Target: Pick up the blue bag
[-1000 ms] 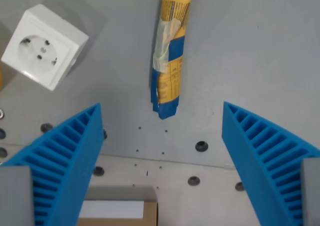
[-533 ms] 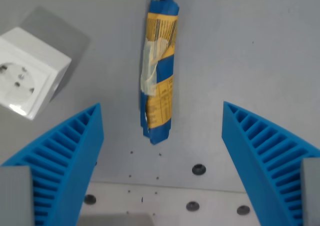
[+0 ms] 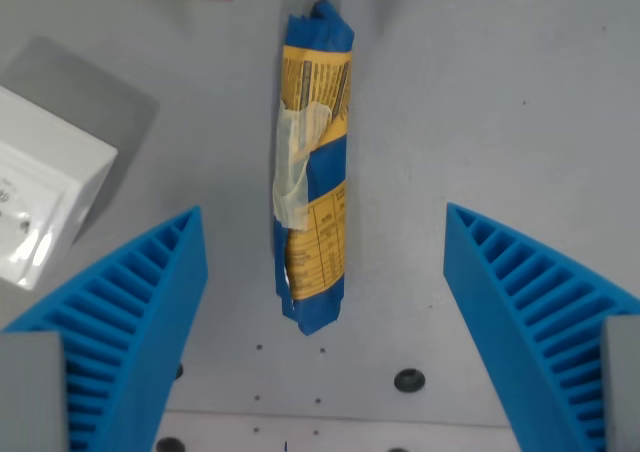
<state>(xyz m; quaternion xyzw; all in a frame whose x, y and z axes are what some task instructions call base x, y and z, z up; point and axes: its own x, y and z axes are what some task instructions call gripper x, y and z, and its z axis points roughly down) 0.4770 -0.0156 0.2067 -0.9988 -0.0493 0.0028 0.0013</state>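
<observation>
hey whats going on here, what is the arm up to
A Franka arm is lining up over a rolled blue and yellow plastic bag that lies lengthwise on the grey table. Its gripper, with ribbed blue fingers, is open, one finger on each side of the bag's near end, touching nothing. A white socket box sits apart at the wrist view's left. Nothing is grasped yet.
</observation>
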